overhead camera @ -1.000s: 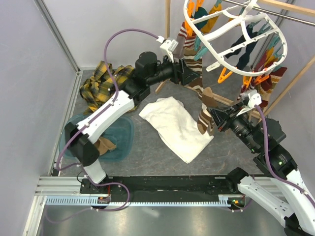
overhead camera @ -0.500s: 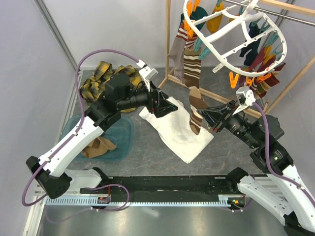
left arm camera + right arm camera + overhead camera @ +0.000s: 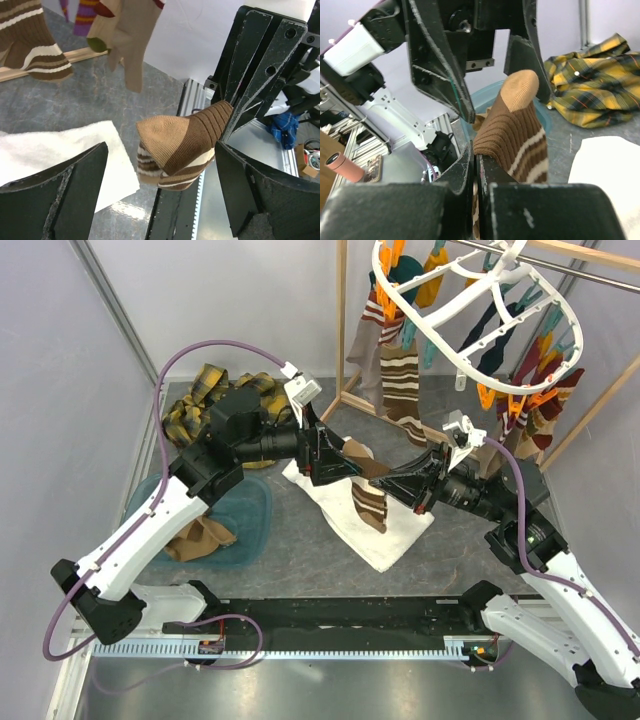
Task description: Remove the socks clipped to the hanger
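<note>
Below: grey table (image 3: 300,540) | towel (image 3: 390,537) flat | plaid shirt (image 3: 190,420) by wall (image 3: 200,300) | sock (image 3: 370,508) over towel

white oval hanger (image 3: 440,348) at far right, striped socks (image 3: 400,375) dangling from clips.
one brown striped sock (image 3: 370,502) hangs apart, nearer, centre.

My left arm (image 3: 165,515) and right arm (image 3: 580,600) wear white shells over black joints and motor housings. A thin purple cable (image 3: 215,342) loops off each, ending at a white camera block (image 3: 303,390) by the wrist. The left pincer (image 3: 161,150) has black fingers (image 3: 60,200) with scuffed edges. At one o'clock in its view, the right pincer (image 3: 225,117) shows small round screws.
</note>
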### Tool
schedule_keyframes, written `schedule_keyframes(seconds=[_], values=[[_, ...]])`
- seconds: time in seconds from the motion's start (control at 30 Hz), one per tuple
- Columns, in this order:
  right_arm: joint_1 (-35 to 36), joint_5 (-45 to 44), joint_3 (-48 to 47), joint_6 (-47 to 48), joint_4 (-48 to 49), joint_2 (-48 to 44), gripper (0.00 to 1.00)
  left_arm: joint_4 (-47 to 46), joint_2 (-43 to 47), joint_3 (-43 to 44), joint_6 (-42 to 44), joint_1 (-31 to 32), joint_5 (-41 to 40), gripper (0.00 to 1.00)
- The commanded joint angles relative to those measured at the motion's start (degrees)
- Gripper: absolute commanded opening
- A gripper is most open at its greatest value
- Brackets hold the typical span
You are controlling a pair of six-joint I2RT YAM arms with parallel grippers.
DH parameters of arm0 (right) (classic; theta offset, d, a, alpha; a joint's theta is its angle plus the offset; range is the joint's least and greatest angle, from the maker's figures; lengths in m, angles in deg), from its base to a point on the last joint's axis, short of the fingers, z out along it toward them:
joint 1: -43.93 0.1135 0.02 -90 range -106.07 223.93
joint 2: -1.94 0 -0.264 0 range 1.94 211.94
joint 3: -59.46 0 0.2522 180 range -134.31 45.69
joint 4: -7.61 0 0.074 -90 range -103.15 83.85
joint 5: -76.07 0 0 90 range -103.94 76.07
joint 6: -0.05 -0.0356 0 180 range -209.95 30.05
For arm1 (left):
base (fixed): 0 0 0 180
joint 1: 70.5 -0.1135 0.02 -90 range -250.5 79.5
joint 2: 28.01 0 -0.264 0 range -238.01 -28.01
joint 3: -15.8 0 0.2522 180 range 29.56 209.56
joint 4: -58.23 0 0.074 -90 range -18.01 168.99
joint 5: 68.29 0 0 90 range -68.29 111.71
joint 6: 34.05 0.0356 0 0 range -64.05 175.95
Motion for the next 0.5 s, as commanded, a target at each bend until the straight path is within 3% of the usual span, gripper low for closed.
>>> schedule_keyframes(seconds=[0.0,0.07,0.17,0.2,0.27,0.3,0.37,0.47], values=[[0.2,3.3,0.3,0.0,4.7,-0.6,0.02,-0.3,-1.1,2.2,-3.2,-0.1,4.7,0.87],[0.2,3.2,0.6,0.2,4.9,-0.2,0.04,-0.4,-1.8,2.1,-3.3,-0.1,4.9,0.79],[0.2,3.4,0.8,1.4,3.8,0.3,0.06,-1.5,-2.3,1.9,-4.3,-0.1,3.2,0.54],[0.1,3.2,0.9,1.7,3.4,0.5,0.06,-1.5,-2.4,2.1,-4.7,-0.1,1.8,0.36],[0.2,2.6,0.9,2.9,0.7,0.3,0.07,-0.3,-2.1,2.9,-5.8,-0.1,-2.9,0.2],[0.2,1.9,1.2,3.6,-0.2,0.0,0.08,0.8,-2.1,4.5,-5.9,-0.1,-8.1,0.06],[0.2,0.7,1.8,5.3,-2.9,-0.6,0.26,6.0,-1.8,6.2,-5.6,-0.1,-13.8,0.02],[0.2,-2.7,2.9,7.9,-5.2,-2.2,0.49,13.6,-0.1,8.1,-5.9,-0.1,-32.4,0.02]])
